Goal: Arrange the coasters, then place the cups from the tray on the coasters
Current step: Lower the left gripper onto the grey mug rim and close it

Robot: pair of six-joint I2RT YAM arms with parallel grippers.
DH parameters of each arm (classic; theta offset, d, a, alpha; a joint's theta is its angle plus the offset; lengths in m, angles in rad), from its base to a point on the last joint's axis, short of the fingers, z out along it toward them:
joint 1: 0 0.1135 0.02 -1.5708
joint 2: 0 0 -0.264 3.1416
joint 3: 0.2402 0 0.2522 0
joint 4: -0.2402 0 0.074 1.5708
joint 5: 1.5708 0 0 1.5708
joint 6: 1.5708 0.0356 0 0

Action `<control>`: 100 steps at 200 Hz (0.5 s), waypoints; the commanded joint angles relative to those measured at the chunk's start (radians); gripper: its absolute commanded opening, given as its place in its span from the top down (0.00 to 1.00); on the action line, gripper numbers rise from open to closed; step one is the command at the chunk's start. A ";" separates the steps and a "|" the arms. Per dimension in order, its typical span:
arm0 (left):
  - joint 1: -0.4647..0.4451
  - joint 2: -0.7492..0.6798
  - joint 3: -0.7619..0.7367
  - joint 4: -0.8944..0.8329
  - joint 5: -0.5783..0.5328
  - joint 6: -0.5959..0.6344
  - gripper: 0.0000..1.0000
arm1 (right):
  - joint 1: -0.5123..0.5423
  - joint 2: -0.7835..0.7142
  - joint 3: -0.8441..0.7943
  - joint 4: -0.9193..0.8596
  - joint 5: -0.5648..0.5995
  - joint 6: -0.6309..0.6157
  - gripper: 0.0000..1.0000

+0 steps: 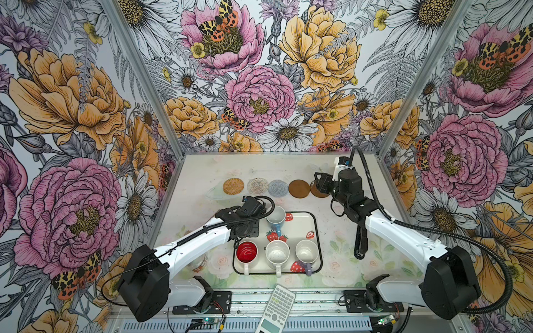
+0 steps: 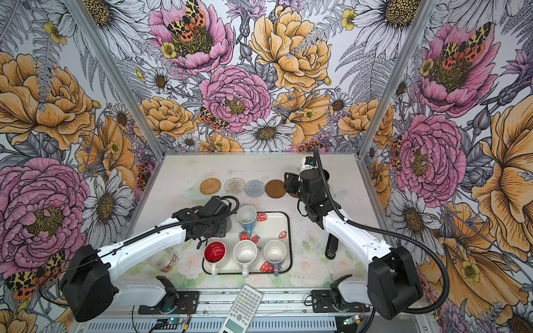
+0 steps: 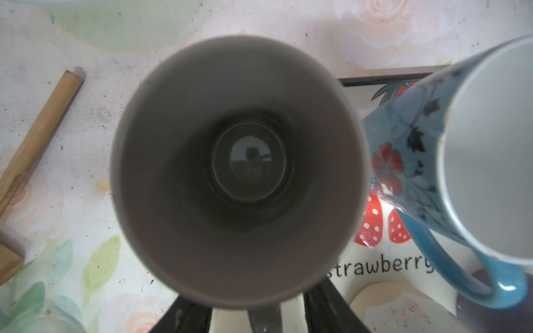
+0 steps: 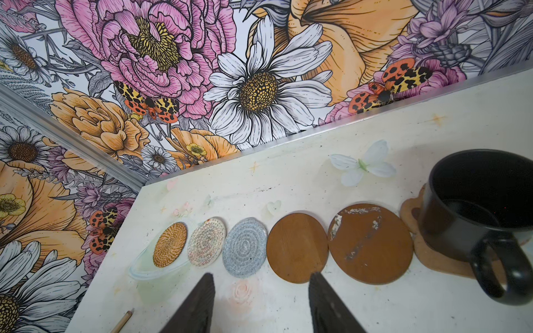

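Directly under left gripper: tall grey mug, upright at the strawberry tray corner, beside the light blue mug.
Left jaws: flanking its handle; cannot tell if gripped.
Right gripper: jaws apart, empty, over the coasters.
Nearer arm: left.

A robot lab cell: floral panel walls in aluminium framing, arms bolted to a rail.

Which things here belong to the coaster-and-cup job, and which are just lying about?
Job: coasters (rattan, whitish crochet, blue-grey crochet, brown disc, scuffed brown disc, paw-shaped), strawberry tray, mugs (grey, light blue, black, red-lined, speckled, lavender).
Lying about: calculator, glass jar, wooden stick.
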State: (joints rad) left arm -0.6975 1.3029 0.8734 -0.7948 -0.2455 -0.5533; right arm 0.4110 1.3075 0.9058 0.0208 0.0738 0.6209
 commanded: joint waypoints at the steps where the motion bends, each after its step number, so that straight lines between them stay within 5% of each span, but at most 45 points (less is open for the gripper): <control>1: 0.025 0.005 -0.019 0.063 0.015 -0.019 0.56 | -0.007 0.021 0.016 0.022 -0.011 0.005 0.46; 83: 0.052 0.039 -0.024 0.092 0.019 -0.013 0.69 | -0.012 0.035 0.020 0.022 -0.019 0.002 0.47; 100: 0.054 0.035 -0.025 0.092 0.022 -0.014 0.79 | -0.012 0.036 0.020 0.023 -0.019 0.003 0.47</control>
State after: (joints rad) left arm -0.6621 1.3357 0.8555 -0.7574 -0.2104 -0.5545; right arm 0.4046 1.3323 0.9058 0.0204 0.0654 0.6209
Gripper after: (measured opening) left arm 0.261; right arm 0.532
